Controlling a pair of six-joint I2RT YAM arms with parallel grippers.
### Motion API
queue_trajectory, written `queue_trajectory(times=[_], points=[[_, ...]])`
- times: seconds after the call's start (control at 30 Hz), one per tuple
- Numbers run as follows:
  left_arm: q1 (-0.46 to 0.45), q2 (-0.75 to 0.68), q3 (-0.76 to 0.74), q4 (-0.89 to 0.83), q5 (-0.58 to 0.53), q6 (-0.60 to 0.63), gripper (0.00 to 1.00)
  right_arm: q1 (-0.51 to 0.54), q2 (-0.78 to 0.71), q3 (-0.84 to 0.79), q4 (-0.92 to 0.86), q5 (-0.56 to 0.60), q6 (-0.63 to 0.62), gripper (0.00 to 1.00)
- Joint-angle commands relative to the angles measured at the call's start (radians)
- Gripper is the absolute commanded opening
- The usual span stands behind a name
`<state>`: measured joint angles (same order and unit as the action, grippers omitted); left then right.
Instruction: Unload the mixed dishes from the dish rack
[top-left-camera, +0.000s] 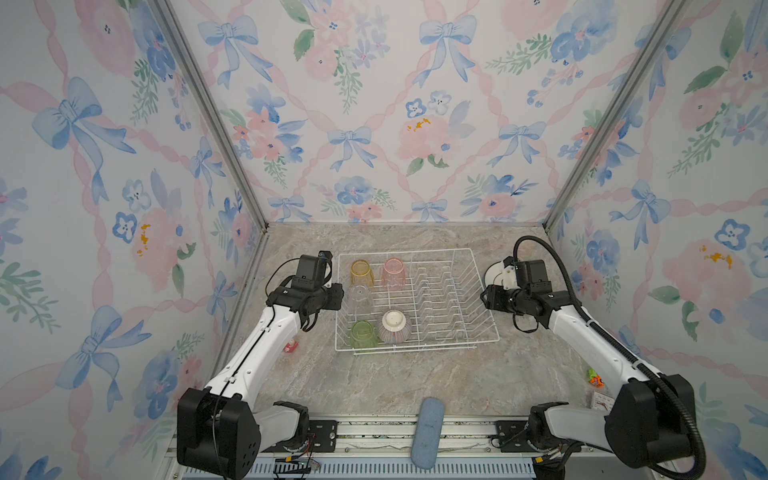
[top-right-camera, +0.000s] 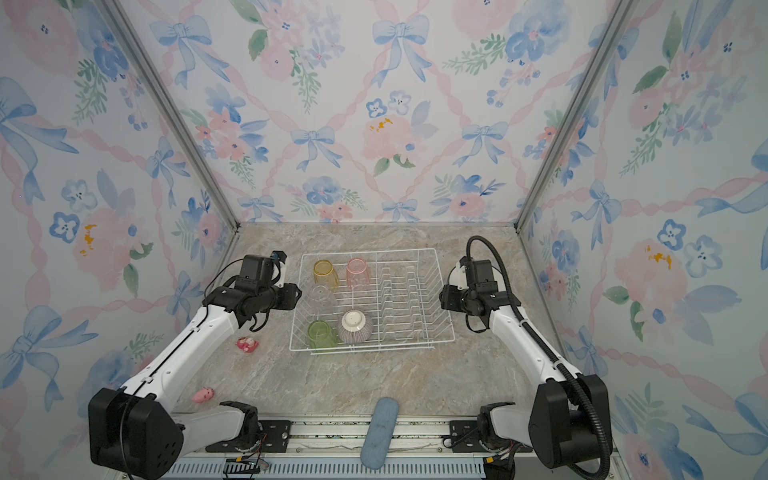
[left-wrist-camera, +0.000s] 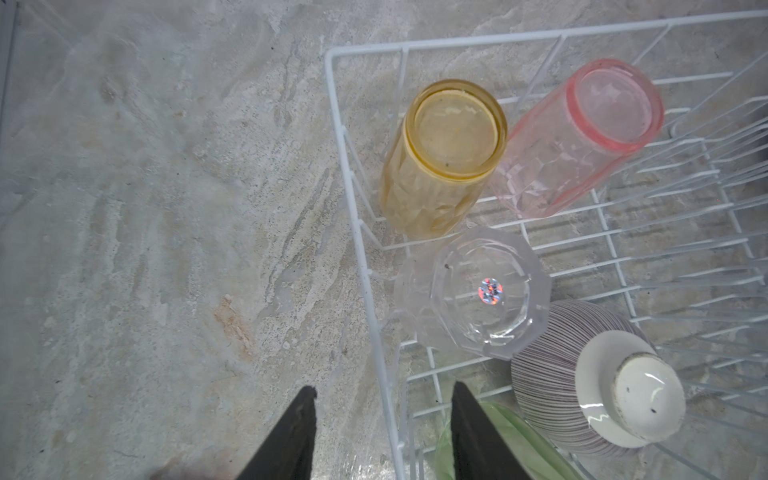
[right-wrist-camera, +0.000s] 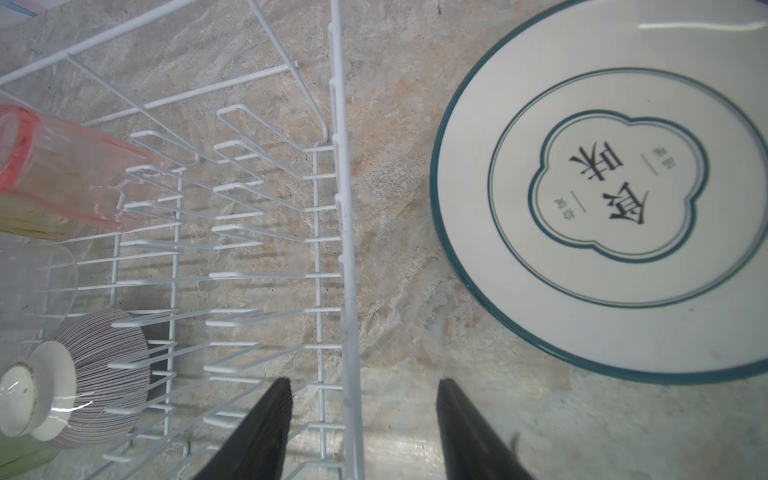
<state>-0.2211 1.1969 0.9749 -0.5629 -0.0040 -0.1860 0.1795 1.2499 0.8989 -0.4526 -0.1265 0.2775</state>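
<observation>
Your L gripper (left-wrist-camera: 383, 386) hovers over the dish rack's (top-left-camera: 440, 299) left wall, jaws half-open, holding nothing. In the rack's left half: yellow tumbler (top-left-camera: 361, 272), pink tumbler (top-left-camera: 394, 272), clear tumbler (top-left-camera: 360, 297), green tumbler (top-left-camera: 363, 334), striped bowl (top-left-camera: 394, 326). All upside-down to drain, so go for the sides. R gripper (right-wrist-camera: 365, 380) over its right wall, jaws wide, empty. One plate (right-wrist-camera: 602, 187) flat just right of rack, prob. unloaded already.
</observation>
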Motion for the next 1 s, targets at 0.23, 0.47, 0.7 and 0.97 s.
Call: queue_trajectory(times=[0.23,0.47,0.7,0.97], points=[[-0.126,-0.180,-0.003,0.003,0.007,0.014,0.47,0.010,-0.189,0.063,-0.122,0.015,-0.007,0.64],[-0.336,-0.185,0.021,0.003,-0.021,-0.015,0.49,0.066,-0.268,0.043,-0.127,-0.022,0.027,0.66],[-0.490,0.029,0.087,0.000,-0.092,0.013,0.52,0.165,-0.272,0.028,-0.118,0.003,0.055,0.67],[-0.521,0.193,0.152,-0.043,-0.059,-0.012,0.49,0.205,-0.267,0.024,-0.132,0.020,0.049,0.68]])
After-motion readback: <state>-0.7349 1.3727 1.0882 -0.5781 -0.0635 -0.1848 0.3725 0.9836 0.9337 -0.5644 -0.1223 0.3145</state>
